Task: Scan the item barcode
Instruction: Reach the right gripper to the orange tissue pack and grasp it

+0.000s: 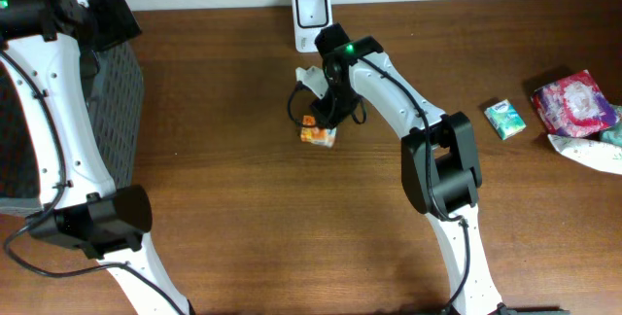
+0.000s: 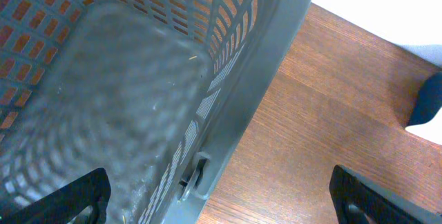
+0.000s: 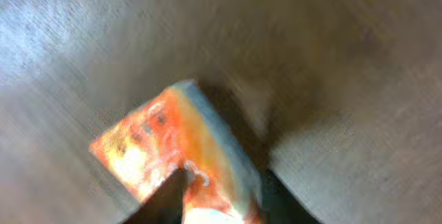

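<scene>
An orange snack packet (image 1: 317, 135) lies low over the brown table, just in front of the white barcode scanner (image 1: 312, 16) that stands at the back edge. My right gripper (image 1: 326, 111) reaches down onto it. In the right wrist view the packet (image 3: 173, 141) is blurred and tilted, and my right gripper (image 3: 224, 182) is partly open over it, one dark finger at each side. No barcode can be made out on it. My left gripper (image 2: 224, 200) stands wide open at the far left, holding nothing, straddling the rim of a grey basket (image 2: 138, 79).
The grey mesh basket (image 1: 121, 91) sits at the table's left edge under the left arm. At the right lie a small green box (image 1: 504, 119), a pink packet (image 1: 575, 101) and a white-and-teal packet (image 1: 593, 150).
</scene>
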You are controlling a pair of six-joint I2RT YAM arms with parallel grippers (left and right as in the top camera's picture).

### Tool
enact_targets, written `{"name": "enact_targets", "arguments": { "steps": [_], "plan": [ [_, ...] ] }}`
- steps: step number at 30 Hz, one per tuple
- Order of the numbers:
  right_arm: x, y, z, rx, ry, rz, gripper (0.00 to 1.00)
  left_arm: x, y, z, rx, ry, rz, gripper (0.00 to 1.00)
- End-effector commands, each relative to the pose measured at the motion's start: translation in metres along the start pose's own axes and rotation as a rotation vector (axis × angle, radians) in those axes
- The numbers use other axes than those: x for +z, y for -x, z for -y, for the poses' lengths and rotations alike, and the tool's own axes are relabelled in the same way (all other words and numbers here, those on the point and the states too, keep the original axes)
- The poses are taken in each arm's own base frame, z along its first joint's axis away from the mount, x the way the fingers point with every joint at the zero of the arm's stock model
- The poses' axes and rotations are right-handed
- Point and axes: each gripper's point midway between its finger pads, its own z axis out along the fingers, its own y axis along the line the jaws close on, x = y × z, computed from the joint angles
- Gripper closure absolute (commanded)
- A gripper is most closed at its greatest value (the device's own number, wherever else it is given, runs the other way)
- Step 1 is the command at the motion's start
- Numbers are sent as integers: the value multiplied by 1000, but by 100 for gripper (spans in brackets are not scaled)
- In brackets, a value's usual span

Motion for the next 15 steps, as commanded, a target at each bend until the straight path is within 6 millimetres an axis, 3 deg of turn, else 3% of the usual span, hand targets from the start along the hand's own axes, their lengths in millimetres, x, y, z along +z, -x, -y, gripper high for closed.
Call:
{"name": "enact_targets", "arguments": {
  "steps": [1, 3, 5, 6, 7, 10, 11, 12, 15],
  "plan": [
    [-3, -29, -15, 103, 59, -123, 80, -4, 2, -2, -11, -6, 9, 1],
    [-25, -38, -25, 208, 67, -174, 73, -4, 2, -1, -11, -6, 9, 1],
    [-48, -33, -30, 222, 61, -165, 51, -4, 2, -2, -11, -6, 9, 1],
    [-54, -24, -23, 216, 42, -124, 30, -4, 2, -2, -11, -6, 9, 1],
    [-54, -19, -18, 216, 35, -97, 25, -4, 2, -2, -11, -6, 9, 1],
    [-55, -21, 1, 351, 23, -77, 26, -4, 2, -2, -11, -6, 9, 1],
    [-54, -22, 3, 413, 30, -78, 44, -4, 2, -2, -11, -6, 9, 1],
    [-48, -25, -3, 430, 67, -91, 54, -4, 2, -2, -11, -7, 8, 1],
    [-26, -24, -10, 427, 123, -81, 54, -4, 2, -2, -11, -6, 9, 1]
  ]
}}
